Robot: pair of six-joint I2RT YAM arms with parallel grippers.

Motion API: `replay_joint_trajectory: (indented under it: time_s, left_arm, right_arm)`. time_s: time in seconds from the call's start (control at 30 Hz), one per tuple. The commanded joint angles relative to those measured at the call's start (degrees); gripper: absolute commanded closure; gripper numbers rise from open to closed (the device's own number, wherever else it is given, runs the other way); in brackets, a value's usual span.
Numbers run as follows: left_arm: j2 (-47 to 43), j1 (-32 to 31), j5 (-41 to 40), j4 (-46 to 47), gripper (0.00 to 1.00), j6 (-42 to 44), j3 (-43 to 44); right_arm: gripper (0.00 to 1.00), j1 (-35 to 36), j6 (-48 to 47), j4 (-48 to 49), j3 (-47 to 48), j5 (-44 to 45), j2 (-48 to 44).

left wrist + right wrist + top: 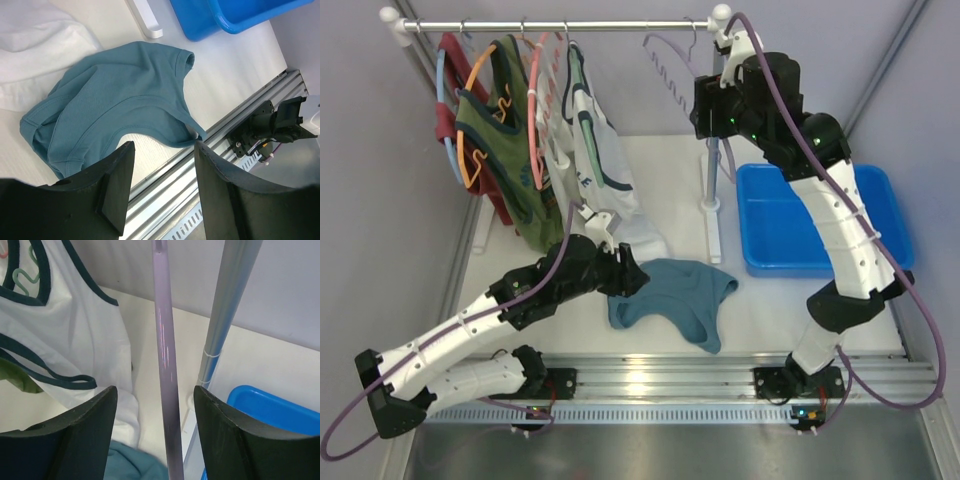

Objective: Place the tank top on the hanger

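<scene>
The teal tank top [675, 295] lies crumpled on the white table near the front rail; in the left wrist view the tank top [115, 105] spreads out just beyond my fingers. My left gripper [633, 278] sits at the garment's left edge, and in its own view the left gripper [162, 165] is open with nothing between its fingers. The lavender hanger [663, 72] hangs from the rod at the right. My right gripper [703, 108] is raised beside it. In the right wrist view the right gripper [155, 392] is open, with the hanger's bar [164, 340] running between the fingers, apart from both.
The rod [570, 25] carries an olive patterned top [515, 150] and a white top with dark trim [595, 150] on other hangers at the left. A grey rack post [227, 310] stands beside the hanger. A blue bin [790, 220] sits at the right. An aluminium rail [165, 192] runs along the table's front.
</scene>
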Motion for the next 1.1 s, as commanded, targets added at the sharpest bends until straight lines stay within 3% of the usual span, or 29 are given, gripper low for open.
replay_joint_trajectory:
  time_s: [0.0, 0.17, 0.4, 0.7, 0.8, 1.03, 1.07]
  left_arm:
    - [-1.25, -0.21, 0.56, -0.18, 0.44, 1.18, -0.26]
    - [-1.60, -0.21, 0.65, -0.27, 0.44, 1.01, -0.52]
    - [-2.13, -0.21, 0.56, -0.45, 0.44, 0.57, -0.96]
    - [-2.39, -0.21, 0.21, -0.80, 0.44, 0.13, -0.70]
    - [-2.66, -0.21, 0.12, -1.06, 0.44, 0.04, -0.70]
    - [-3.27, -0.21, -0.05, -1.42, 0.44, -0.40, -0.79]
    - [-3.27, -0.21, -0.05, -1.50, 0.44, -0.58, -0.79]
  right_arm:
    - [0.40, -0.57, -2.00, 2.97, 2.64, 0.45, 0.86]
    - [0.48, -0.49, -2.09, 2.97, 2.47, 1.24, 1.56]
    - [0.49, -0.49, -2.71, 3.15, 2.20, 2.47, 1.56]
    - [0.58, -0.49, -3.15, 3.41, 1.85, 3.00, 1.21]
    - [0.65, -0.57, -3.06, 3.50, 1.94, 3.00, 1.21]
    - [1.00, -0.22, -3.15, 3.67, 2.20, 4.49, 1.39]
    - [1.00, -0.05, -3.41, 3.85, 2.20, 4.84, 1.30]
